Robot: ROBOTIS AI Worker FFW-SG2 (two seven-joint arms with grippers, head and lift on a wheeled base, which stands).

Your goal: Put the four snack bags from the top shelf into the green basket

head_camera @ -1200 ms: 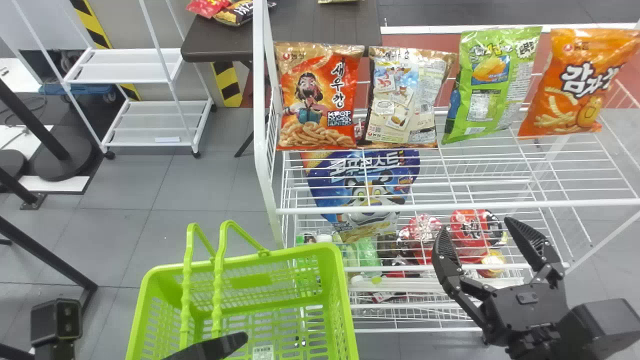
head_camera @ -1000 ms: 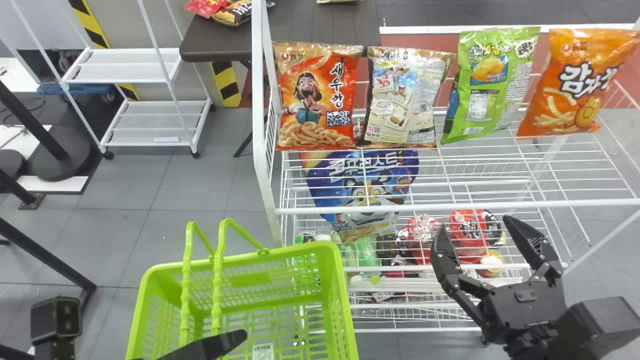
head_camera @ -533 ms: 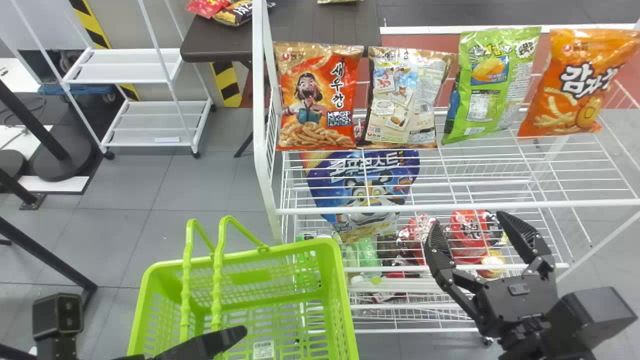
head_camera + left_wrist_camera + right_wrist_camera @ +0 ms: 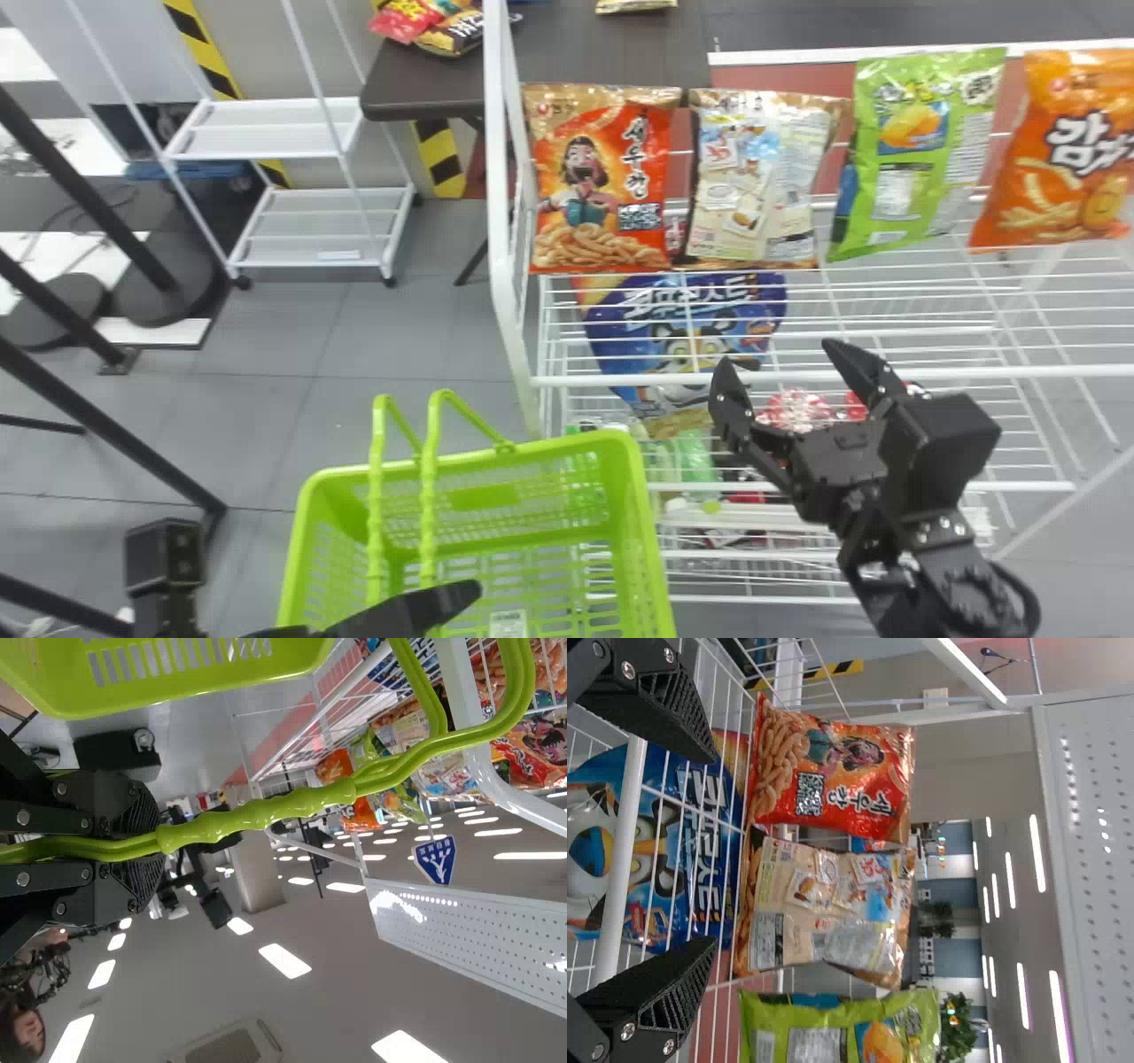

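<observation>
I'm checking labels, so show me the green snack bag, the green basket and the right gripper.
Green snack bag (image 4: 917,155), head view: its middle.
Green basket (image 4: 567,442), head view: far rim.
Right gripper (image 4: 780,353), head view: midway between its open fingertips.

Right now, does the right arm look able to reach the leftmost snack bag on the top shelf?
Probably yes: the right end effector is open and empty, and the front of the snack bag looks unobstructed.

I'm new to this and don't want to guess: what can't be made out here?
- Head view: near side of green basket, cut off by bottom edge.
- Head view: right side of orange bag, cut off by right edge.
- Head view: parts of red packages, hidden by right end effector.
- Left wrist view: part of basket handles, hidden by left end effector.
</observation>
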